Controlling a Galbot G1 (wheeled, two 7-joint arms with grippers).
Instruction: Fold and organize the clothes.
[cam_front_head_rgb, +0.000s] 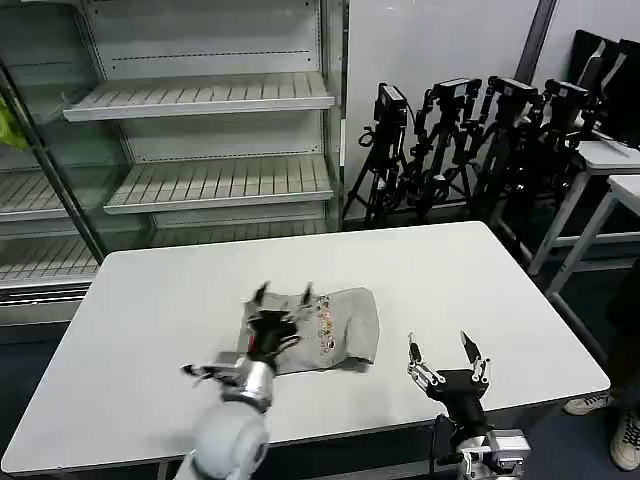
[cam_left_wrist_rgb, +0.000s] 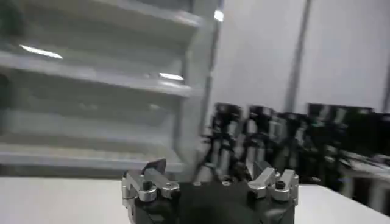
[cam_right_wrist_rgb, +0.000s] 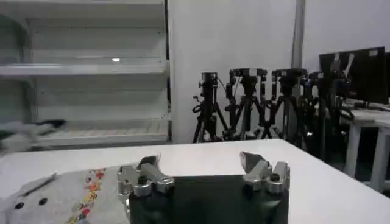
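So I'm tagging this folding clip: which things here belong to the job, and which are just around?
Job:
grey T-shirt, folded on the white table
left gripper, fingers open, above the shirt
right gripper, fingers open, beside the shirt

Just around:
empty shelving unit
camera tripods
side tables

No legible text or labels anywhere.

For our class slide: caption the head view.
Folded grey T-shirt on white table; open left gripper over it, open right gripper beside.
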